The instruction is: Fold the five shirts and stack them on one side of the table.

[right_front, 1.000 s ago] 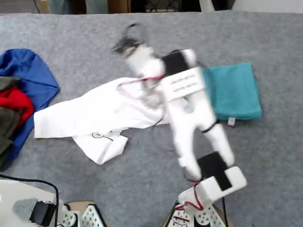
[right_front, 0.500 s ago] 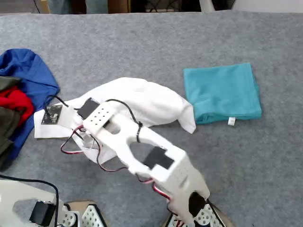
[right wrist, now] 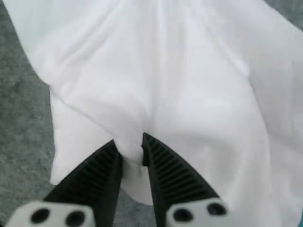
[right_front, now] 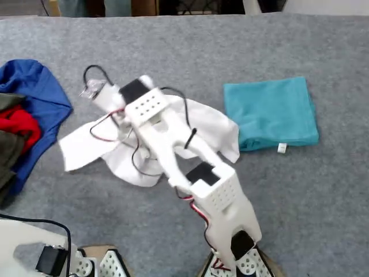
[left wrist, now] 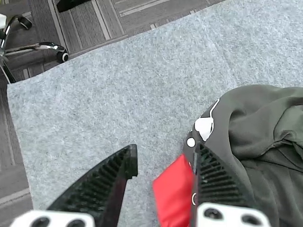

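The right hand (right wrist: 130, 142) is pinching a fold of the crumpled white cotton shirt (right_front: 210, 130). The shirt lies in the middle of the grey felt tabletop (right_front: 230, 46), its long axis running from the heap of blue, red and dark shirts (right_front: 29, 109) toward the folded teal shirt (right_front: 271, 112). The left hand (left wrist: 164, 152) hangs spread over that heap, so the right arm looks better placed to pull the white one flat.

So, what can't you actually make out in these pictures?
The white shirt: in the high view the right arm lies across its middle, hiding its folds.
The blue shirt, red shirt and dark shirt: cut off by the high view's left edge, so the pile cannot be counted.
The right claw: pinches the white shirt in its wrist view; a blur in the high view.
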Robot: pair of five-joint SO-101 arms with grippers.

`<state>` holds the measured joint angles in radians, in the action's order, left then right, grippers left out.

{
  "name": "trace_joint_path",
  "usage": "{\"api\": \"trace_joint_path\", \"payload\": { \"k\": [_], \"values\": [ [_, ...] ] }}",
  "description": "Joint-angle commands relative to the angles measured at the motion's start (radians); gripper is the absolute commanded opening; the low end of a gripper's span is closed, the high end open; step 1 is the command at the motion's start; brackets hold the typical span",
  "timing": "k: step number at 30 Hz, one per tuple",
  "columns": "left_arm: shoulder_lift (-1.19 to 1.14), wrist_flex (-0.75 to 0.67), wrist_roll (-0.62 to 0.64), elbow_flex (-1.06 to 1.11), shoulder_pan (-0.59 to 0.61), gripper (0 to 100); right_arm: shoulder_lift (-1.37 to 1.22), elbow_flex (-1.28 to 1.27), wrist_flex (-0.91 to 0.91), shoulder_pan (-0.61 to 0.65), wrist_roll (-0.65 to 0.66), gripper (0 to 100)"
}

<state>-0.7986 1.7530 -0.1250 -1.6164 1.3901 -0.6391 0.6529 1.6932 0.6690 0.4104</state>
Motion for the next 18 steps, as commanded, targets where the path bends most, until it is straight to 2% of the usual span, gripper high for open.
{"api": "trace_joint_path", "payload": {
  "k": [1, 6, 13, 18],
  "values": [
    [0.015, 0.006, -0.051, -0.035, -0.031, 21, 0.036, 0.119, 0.074, -0.084, -0.060, 1.5],
    [0.021, 0.006, -0.106, -0.035, -0.054, 21, 0.211, 0.015, 0.074, -0.130, -0.109, 1.5],
    [0.014, 0.009, -0.106, -0.035, -0.051, 21, 0.470, -0.409, 0.066, -0.103, -0.213, 1.5],
    [0.014, 0.009, -0.106, -0.035, -0.050, 21, 0.483, -0.638, -0.068, -0.109, -0.187, 1.8]
  ]
}}
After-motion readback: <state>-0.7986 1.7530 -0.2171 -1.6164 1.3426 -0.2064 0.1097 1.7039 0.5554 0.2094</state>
